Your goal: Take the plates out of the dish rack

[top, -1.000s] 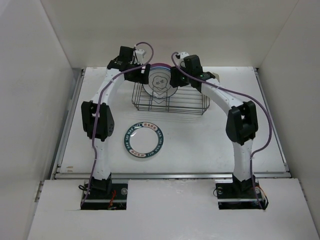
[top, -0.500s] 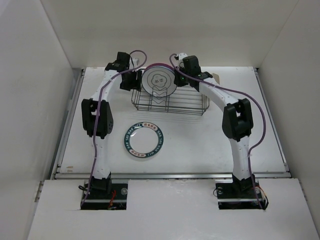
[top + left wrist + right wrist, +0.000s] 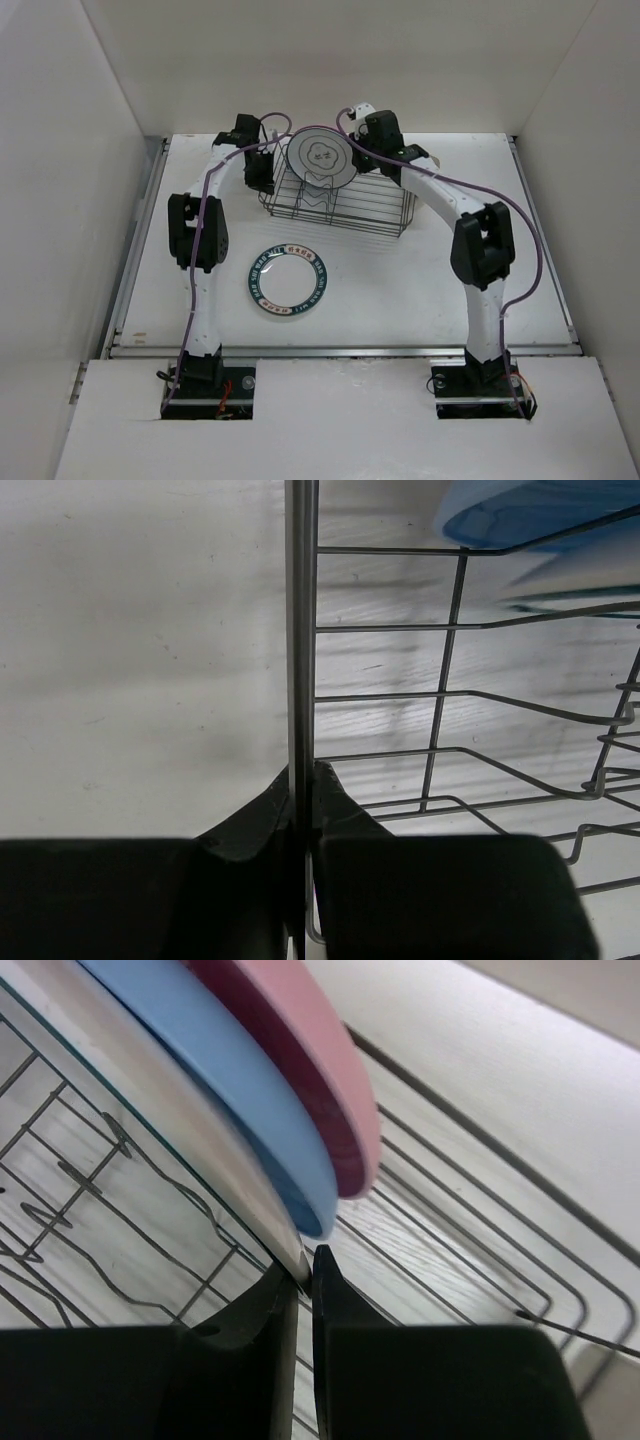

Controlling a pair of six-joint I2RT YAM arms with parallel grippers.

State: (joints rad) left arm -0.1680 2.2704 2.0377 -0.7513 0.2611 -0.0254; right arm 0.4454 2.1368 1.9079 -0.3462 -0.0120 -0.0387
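The black wire dish rack (image 3: pixel 372 203) stands at the back of the table. My left gripper (image 3: pixel 263 178) is at its left end, shut on the rack's upright end wire (image 3: pixel 300 630), with a finger on each side (image 3: pixel 300 777). A white plate with a dark flower outline (image 3: pixel 320 158) stands upright in the rack. My right gripper (image 3: pixel 356 158) is shut on its right rim (image 3: pixel 303 1270). The right wrist view shows that white plate's edge (image 3: pixel 150 1065), with a blue plate (image 3: pixel 235 1085) and a pink plate (image 3: pixel 305 1050) behind it in the rack.
A white plate with a teal ring rim (image 3: pixel 288 279) lies flat on the table in front of the rack, between the two arms. White walls close in the back and both sides of the table.
The left gripper dropped to the rack's left end and shut on its wire. The right gripper shut on the flower plate's rim.
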